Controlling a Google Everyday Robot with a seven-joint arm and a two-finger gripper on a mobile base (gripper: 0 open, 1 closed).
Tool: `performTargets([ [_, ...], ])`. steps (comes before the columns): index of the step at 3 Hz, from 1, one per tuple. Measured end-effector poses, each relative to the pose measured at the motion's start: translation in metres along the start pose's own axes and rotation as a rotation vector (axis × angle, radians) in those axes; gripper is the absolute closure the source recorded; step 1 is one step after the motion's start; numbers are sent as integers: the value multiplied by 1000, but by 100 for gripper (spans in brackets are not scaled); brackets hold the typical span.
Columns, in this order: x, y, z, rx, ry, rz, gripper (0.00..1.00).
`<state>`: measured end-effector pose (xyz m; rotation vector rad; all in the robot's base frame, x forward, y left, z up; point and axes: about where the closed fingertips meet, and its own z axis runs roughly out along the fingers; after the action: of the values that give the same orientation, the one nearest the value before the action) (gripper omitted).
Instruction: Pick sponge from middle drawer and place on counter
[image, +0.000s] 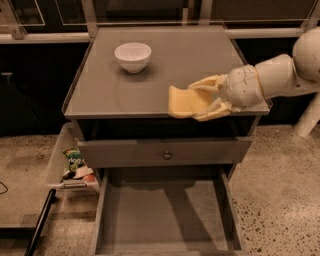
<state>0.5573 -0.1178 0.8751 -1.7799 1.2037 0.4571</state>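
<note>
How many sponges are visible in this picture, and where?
1. The sponge is gripped by the tool at the front edge of the counter, right of the white bowl. The open middle drawer holds none.
</note>
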Motion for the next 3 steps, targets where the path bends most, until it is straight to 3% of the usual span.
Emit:
performTargets([
  [1,-18,-38,13,-71,-83,-28,100],
  [2,-22,-75,22,-71,-22,-27,100],
  [3,12,-99,26,-11,64,89,100],
])
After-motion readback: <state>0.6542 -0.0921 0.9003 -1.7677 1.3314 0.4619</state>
